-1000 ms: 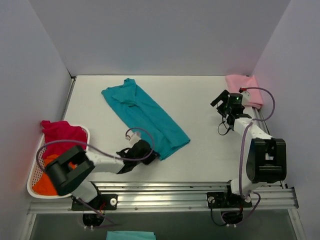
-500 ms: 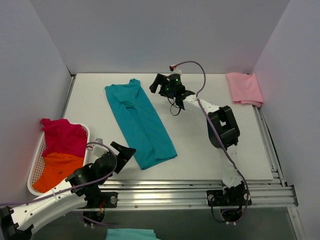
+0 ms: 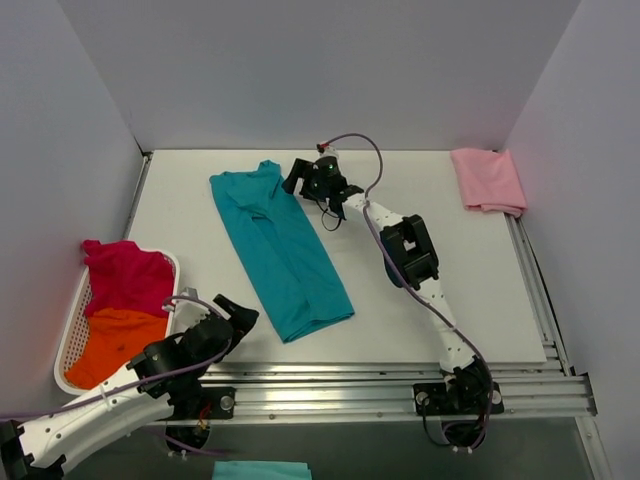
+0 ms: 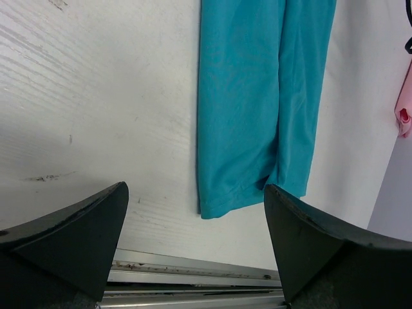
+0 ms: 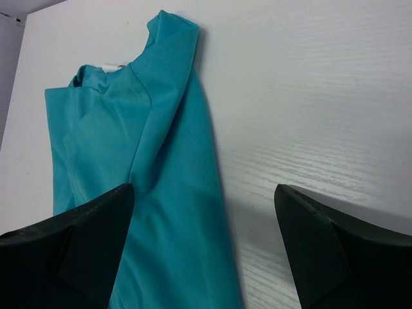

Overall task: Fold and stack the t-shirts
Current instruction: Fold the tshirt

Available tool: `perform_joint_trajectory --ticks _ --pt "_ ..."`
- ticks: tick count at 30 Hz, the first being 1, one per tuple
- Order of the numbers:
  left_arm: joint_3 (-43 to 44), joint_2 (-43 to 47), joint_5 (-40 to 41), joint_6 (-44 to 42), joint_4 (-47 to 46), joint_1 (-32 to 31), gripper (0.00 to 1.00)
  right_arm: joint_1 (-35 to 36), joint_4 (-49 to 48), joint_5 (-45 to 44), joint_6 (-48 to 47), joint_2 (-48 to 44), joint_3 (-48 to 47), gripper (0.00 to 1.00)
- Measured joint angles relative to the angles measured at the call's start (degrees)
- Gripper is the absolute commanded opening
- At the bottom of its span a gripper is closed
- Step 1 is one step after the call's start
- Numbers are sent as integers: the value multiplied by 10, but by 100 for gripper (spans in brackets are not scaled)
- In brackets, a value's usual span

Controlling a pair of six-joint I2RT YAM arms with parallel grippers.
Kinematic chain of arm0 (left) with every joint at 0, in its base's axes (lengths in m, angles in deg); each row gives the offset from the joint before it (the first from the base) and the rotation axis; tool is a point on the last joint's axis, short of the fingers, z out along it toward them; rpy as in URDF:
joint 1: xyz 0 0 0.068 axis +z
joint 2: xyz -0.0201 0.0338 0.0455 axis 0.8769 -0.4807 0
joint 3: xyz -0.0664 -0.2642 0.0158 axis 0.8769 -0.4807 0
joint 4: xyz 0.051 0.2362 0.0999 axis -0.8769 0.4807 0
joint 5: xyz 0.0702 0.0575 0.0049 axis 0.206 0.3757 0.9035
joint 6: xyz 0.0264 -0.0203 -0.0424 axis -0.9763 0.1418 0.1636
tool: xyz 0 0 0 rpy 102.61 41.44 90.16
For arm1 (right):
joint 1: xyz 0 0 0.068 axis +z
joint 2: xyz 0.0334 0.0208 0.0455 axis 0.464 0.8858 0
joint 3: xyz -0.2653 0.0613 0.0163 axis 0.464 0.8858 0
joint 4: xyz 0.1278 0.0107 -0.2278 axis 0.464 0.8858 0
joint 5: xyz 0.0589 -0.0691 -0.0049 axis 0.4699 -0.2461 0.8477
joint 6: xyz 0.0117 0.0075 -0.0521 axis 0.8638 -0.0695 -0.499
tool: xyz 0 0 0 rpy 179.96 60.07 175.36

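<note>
The teal t-shirt (image 3: 285,250) lies as a long narrow strip on the white table, collar at the back, hem near the front. My left gripper (image 3: 235,318) hangs open just left of the hem and holds nothing. In the left wrist view, the hem of the teal t-shirt (image 4: 257,103) lies ahead between the spread fingers of that gripper (image 4: 194,193). My right gripper (image 3: 300,178) is open over the collar end. In the right wrist view, the teal t-shirt (image 5: 129,161) lies under its left finger. A folded pink t-shirt (image 3: 487,178) rests at the back right.
A white basket (image 3: 66,352) at the near left holds the orange t-shirt (image 3: 115,345). The magenta-red t-shirt (image 3: 125,275) is draped over its far rim. A metal rail (image 3: 350,385) runs along the table's front edge. Grey walls close in the left, back and right.
My left gripper opened, let go of the teal hem and drew back towards the near left. The right arm swung from the pink t-shirt over to the teal collar. The teal t-shirt's hem end swung towards the front left.
</note>
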Motion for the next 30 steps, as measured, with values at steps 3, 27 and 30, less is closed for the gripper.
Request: perform_joint_trajectory --ticks 3,27,30 --pt "0 -7 6 -2 0 0 95 5 -4 5 9 10 -13 86" --pt "0 73 25 6 96 0 90 33 -31 2 53 54 -36 0" --pt "0 59 25 5 94 0 90 14 -55 -15 60 19 29 0"
